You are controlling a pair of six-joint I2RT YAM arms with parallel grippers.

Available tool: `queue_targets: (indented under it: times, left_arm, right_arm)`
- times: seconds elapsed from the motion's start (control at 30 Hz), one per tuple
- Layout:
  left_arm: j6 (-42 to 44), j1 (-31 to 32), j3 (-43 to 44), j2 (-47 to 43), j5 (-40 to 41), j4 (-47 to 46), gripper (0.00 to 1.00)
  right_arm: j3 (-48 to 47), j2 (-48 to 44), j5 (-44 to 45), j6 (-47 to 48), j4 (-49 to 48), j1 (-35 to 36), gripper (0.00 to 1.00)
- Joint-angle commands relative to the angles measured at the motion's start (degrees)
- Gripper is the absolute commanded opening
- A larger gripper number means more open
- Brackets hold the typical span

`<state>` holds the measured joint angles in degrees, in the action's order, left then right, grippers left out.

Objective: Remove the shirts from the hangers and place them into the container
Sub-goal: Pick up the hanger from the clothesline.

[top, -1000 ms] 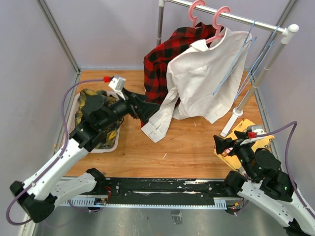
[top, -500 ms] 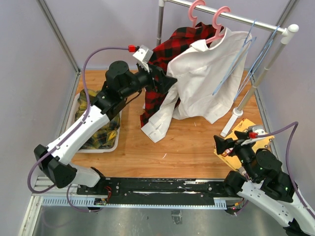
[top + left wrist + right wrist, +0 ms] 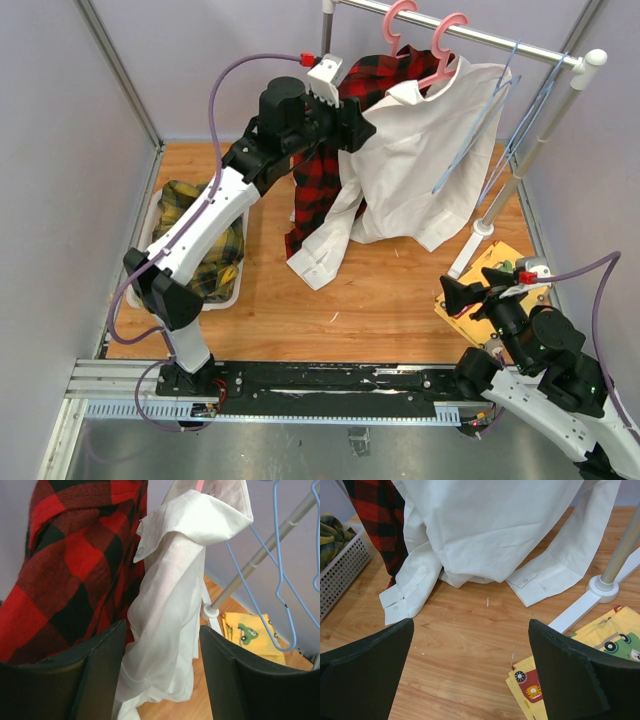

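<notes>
- white shirt hangs from a pink hanger at 1 o'clock, red plaid shirt beside it.
- left gripper straddles the white shirt's front fold; gripping or not, cannot tell.
- right gripper released, at 4 o'clock.
- container at 9 o'clock holds yellow plaid shirt.
</notes>
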<state>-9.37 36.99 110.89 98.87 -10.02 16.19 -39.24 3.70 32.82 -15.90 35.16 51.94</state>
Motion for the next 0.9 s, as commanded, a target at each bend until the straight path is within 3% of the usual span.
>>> queue_targets:
  times: [0.0, 0.07, 0.17, 0.23, 0.3, 0.43, 0.6, 0.73, 0.87]
  left_arm:
    - [-1.27, 0.27, 7.29, 4.13, -4.8, 6.37, 0.61]
    - [-1.02, 0.34, 9.55, 6.01, -8.68, 8.65, 0.57]
    - [-0.85, 0.44, 11.26, 7.53, -11.25, 10.95, 0.42]
    - [-0.73, 0.45, 11.31, 7.77, -11.38, 10.73, 0.31]
    - [-0.75, 0.45, 11.73, 7.96, -10.09, 10.48, 0.28]
    - [-1.12, 0.53, 12.03, 7.54, -11.73, 9.12, 0.02]
    - [1.43, 1.27, 11.96, 6.07, -13.21, 6.07, 0.0]
    - [8.4, 4.47, 12.42, 3.86, -6.34, 4.03, 0.0]
    - [7.59, 4.58, 9.89, 0.86, -2.69, -1.27, 0.0]
  right_arm:
    - [-1.8, -1.13, 0.87, -1.39, 1.46, -0.53, 0.98]
    - [-1.57, -1.34, 1.5, -1.45, 1.56, -0.56, 0.98]
    - [-1.69, -1.2, 1.73, -1.46, 1.54, -0.56, 0.98]
    - [-1.56, -1.16, 1.64, -1.55, 1.49, -0.58, 0.98]
    - [-1.28, -1.13, 1.8, -1.41, 1.27, -0.53, 0.98]
    - [-1.18, -0.94, 1.89, -1.25, 0.99, -0.53, 0.98]
    - [-0.94, -0.89, 2.45, -1.16, 1.02, -0.6, 0.98]
    - [-1.16, -0.96, 2.12, -1.26, 0.99, -0.55, 0.98]
    - [-1.49, -0.74, 2.55, -1.56, 0.96, -0.57, 0.98]
